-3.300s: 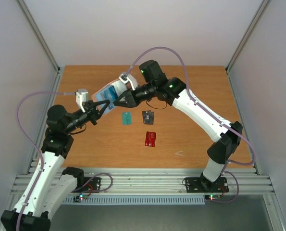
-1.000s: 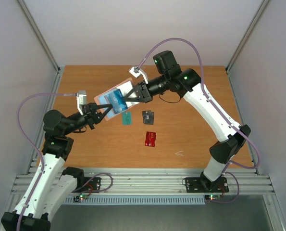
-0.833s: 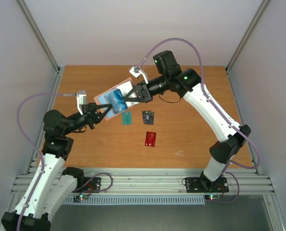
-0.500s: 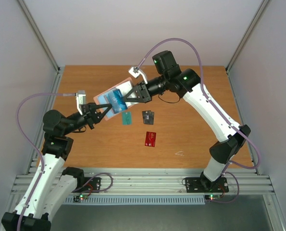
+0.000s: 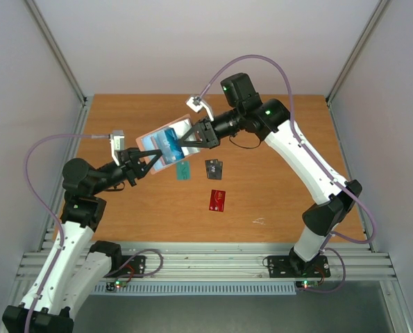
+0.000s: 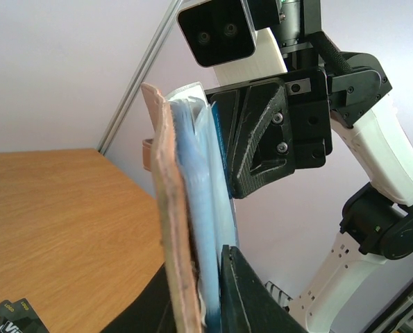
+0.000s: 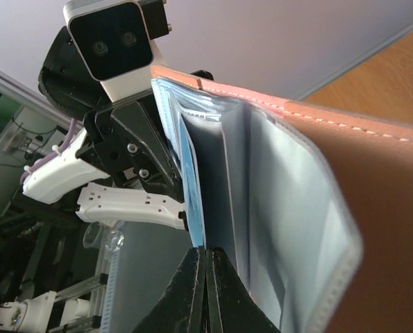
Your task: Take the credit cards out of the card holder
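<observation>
Now, from above, the card holder [image 5: 153,146] hangs over the table [image 5: 259,156], with four cards [image 5: 214,168] already lying below. At the left wrist, our left gripper [image 6: 200,300] clamps its lower edge. At the right wrist, our right gripper [image 7: 205,259] has just pinched shut on the blue card [image 7: 190,187], so we think the last pull can begin.

Card holder [image 7: 373,180] looks matt stitched leather, blue card [image 7: 190,187] plastic, table [image 6: 53,208] smooth wood.
</observation>
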Controlling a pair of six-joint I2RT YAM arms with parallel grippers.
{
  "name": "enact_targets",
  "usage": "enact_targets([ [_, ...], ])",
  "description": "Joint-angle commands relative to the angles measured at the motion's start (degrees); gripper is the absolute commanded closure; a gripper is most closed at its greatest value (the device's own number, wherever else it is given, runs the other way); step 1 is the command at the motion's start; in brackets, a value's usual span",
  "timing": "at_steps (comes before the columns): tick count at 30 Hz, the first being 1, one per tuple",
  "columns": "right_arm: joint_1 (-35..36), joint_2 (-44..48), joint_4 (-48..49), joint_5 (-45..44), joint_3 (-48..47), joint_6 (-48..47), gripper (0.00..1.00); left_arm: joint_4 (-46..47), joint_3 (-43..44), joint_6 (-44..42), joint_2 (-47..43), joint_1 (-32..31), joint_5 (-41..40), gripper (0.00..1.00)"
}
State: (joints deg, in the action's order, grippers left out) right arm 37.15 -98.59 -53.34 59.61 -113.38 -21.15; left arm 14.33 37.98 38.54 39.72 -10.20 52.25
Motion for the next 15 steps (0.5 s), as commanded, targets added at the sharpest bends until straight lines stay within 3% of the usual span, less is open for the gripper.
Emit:
enact_targets([
  [1,-0.90,1.41,-1.82,0.31,-1.09,-1.83,0.99,3.42,-0.51,-0.14,-0.37,0.10,0.55,0.89],
  [4,-0.91,1.68,-2.00,0.08,-1.02,-2.04,0.99,3.60,-0.53,-0.05,-0.27,0.09,0.75,0.92],
  [8,-1.75,1.82,-2.46,0.34,-1.12,-2.32,0.99,3.61,-0.51,-0.05,-0.27,0.09,0.84,0.89],
  [12,-1.87,1.45,-1.95,2.72,-1.31,-1.41,0.99,3.65,-0.44,-0.09,-0.17,0.09,0.79,0.99],
  [15,-0.75,0.72,-1.43,3.21,-1.32,-0.71,0.97,3.79,-0.44,-0.27,-0.01,0.09,0.83,1.00],
])
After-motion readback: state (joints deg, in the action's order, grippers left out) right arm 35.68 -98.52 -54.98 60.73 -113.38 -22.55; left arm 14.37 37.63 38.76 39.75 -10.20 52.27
